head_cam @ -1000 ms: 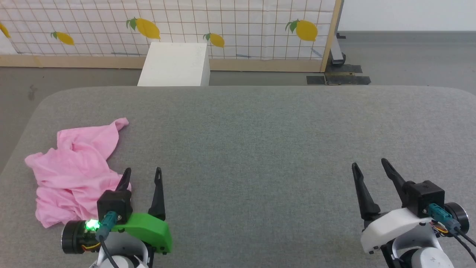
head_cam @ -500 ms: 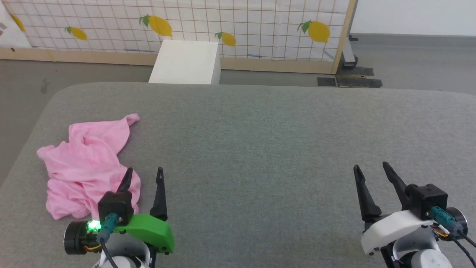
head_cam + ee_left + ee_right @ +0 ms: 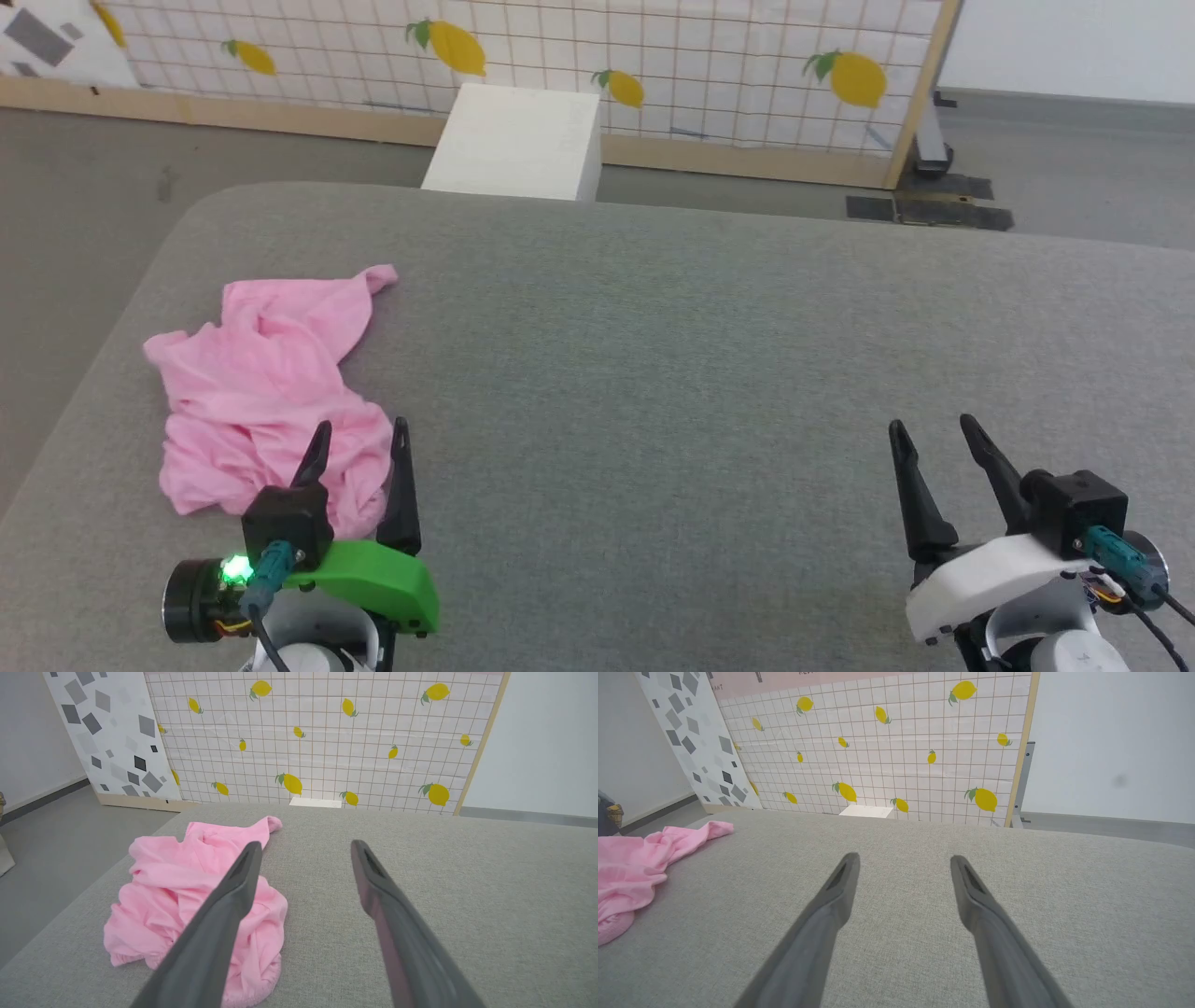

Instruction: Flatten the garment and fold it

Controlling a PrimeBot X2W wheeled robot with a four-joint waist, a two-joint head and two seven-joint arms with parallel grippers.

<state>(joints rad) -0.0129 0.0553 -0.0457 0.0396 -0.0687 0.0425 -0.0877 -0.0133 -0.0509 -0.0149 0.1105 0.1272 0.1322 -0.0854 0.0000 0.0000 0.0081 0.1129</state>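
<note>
Two grippers, both mine, stand with jaws spread wide and nothing between them. My left gripper (image 3: 362, 425) hangs at the near edge of the garment (image 3: 261, 373), a crumpled pink heap on the grey padded surface (image 3: 653, 327). Most of the cloth lies ahead and to the left of those jaws. The left-hand finger (image 3: 224, 914) crosses over the cloth, though I cannot tell whether it touches. My right gripper (image 3: 931, 422) sits well apart, the heap far to its left.

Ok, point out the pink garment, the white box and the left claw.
garment (image 3: 266, 392), head view, middle of the fabric.
white box (image 3: 518, 140), head view, top face.
left claw (image 3: 362, 424), head view, between its fingertips.
</note>
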